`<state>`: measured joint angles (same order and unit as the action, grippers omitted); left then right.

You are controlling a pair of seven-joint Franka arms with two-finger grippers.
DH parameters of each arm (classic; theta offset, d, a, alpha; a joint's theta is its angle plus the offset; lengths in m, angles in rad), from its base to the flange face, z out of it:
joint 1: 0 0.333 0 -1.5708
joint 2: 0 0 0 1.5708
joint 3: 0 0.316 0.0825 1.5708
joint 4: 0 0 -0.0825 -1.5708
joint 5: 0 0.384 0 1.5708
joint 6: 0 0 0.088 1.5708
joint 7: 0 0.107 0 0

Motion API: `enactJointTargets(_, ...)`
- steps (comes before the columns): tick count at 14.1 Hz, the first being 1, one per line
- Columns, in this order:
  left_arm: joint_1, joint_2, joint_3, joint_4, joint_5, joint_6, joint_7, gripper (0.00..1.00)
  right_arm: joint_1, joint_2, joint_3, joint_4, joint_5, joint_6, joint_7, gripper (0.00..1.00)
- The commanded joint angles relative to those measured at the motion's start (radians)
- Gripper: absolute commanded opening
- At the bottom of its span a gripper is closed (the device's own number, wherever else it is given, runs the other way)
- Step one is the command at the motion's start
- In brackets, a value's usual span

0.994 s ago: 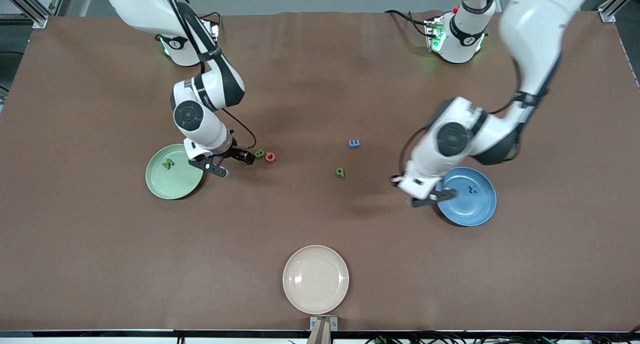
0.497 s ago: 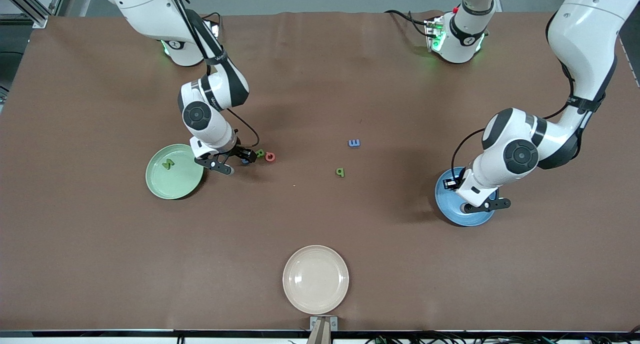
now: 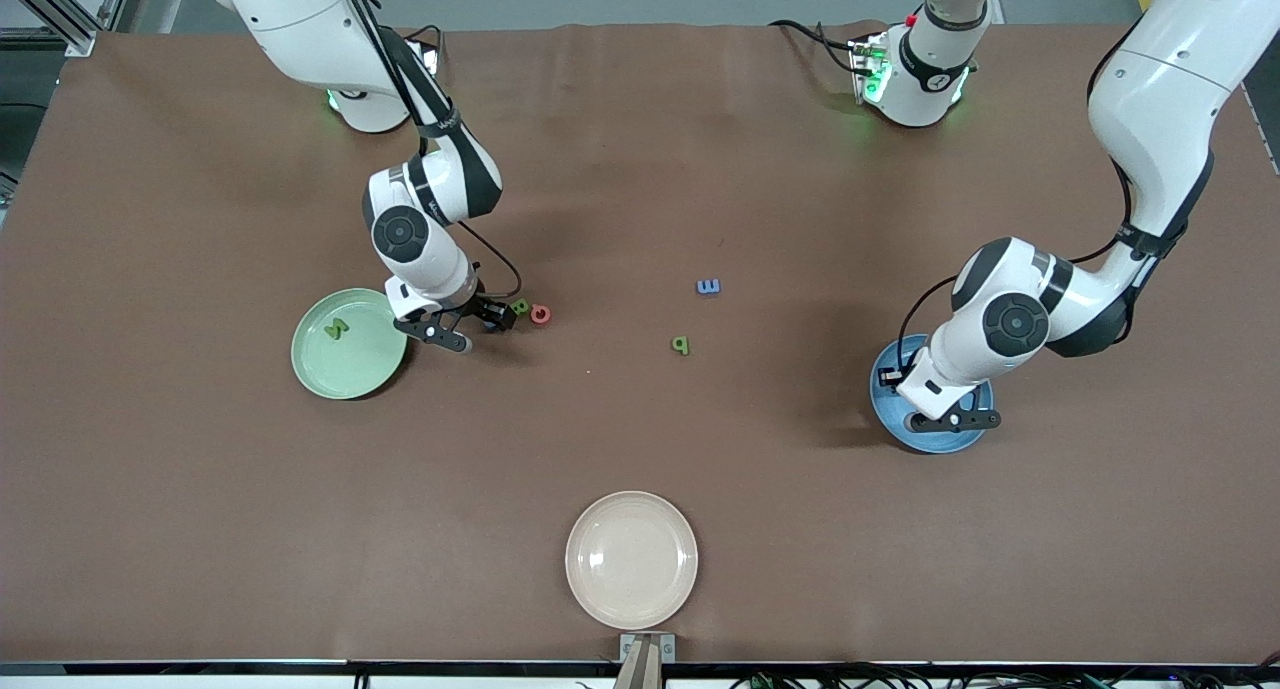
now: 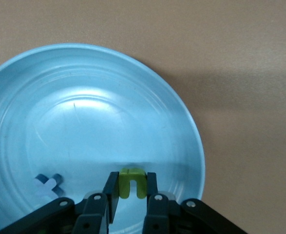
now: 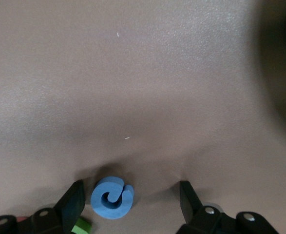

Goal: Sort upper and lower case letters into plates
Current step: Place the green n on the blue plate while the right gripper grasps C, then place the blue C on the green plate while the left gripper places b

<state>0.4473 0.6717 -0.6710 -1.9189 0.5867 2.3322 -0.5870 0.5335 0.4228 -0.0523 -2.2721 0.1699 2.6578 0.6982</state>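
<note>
Right wrist view: blue letter [image 5: 112,197] between right gripper's [image 5: 130,200] parted fingers.

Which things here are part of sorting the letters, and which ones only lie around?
Part of the job:
- mint green plate
- blue plate
- yellow-green letter in left gripper
- blue letter between the fingers of right gripper
- loose letters

Lying about:
- cream-white plate

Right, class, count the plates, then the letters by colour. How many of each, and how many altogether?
Plates: 3
Green letters: 4
Blue letters: 3
Red letters: 1
Total: 11
</note>
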Motion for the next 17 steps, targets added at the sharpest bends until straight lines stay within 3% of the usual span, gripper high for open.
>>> enactJointTargets(1, 0.011, 0.009, -0.013, 0.006, 0.03, 0.009, -0.013, 0.13, 0.036, 0.005, -0.004, -0.014, -0.003, 0.024, 0.041, 0.85)
enactJointTargets(2, 0.011, 0.009, -0.013, 0.008, 0.03, 0.009, -0.013, 0.16, 0.04, 0.005, -0.004, -0.014, -0.003, 0.024, 0.044, 0.83)
enactJointTargets(3, 0.01, 0.009, -0.013, 0.008, 0.03, 0.009, -0.013, 0.32, 0.043, 0.005, -0.004, -0.012, -0.003, 0.021, 0.046, 0.79)
enactJointTargets(4, 0.01, 0.005, -0.013, 0.008, 0.03, 0.009, -0.01, 0.69, 0.045, 0.005, -0.004, -0.012, -0.003, 0.018, 0.046, 0.72)
enactJointTargets(5, 0.01, -0.001, -0.015, 0.008, 0.031, 0.001, -0.008, 0.91, 0.045, 0.005, -0.004, -0.01, -0.003, 0.014, 0.046, 0.65)
enactJointTargets(6, 0.008, -0.015, -0.021, 0.009, 0.03, -0.007, -0.011, 0.99, 0.043, 0.005, -0.004, -0.01, -0.003, 0.013, 0.044, 0.57)
enactJointTargets(7, -0.002, -0.03, -0.033, 0.009, 0.016, -0.025, -0.02, 0.99, 0.043, 0.005, -0.004, -0.01, -0.003, 0.011, 0.043, 0.49)
enactJointTargets(8, -0.001, -0.035, -0.08, 0.021, 0.012, -0.055, -0.04, 0.99, 0.042, 0.005, -0.004, -0.01, -0.003, 0.011, 0.038, 0.47)
enactJointTargets(11, -0.047, -0.023, -0.192, 0.09, -0.014, -0.18, -0.196, 0.99, 0.031, 0.005, -0.006, -0.007, -0.003, 0.008, 0.03, 0.21)
enactJointTargets(13, -0.17, -0.002, -0.188, 0.159, -0.053, -0.185, -0.328, 0.99, 0.026, 0.005, -0.006, -0.003, -0.004, 0.007, 0.029, 0.05)
enactJointTargets(15, -0.296, 0.051, -0.158, 0.227, -0.051, -0.185, -0.42, 0.99, 0.016, 0.004, -0.008, 0.011, -0.004, 0.007, 0.017, 0.03)
enactJointTargets(17, -0.468, 0.08, -0.049, 0.302, -0.062, -0.185, -0.477, 0.99, -0.012, -0.004, -0.008, 0.025, -0.004, -0.005, -0.019, 0.01)
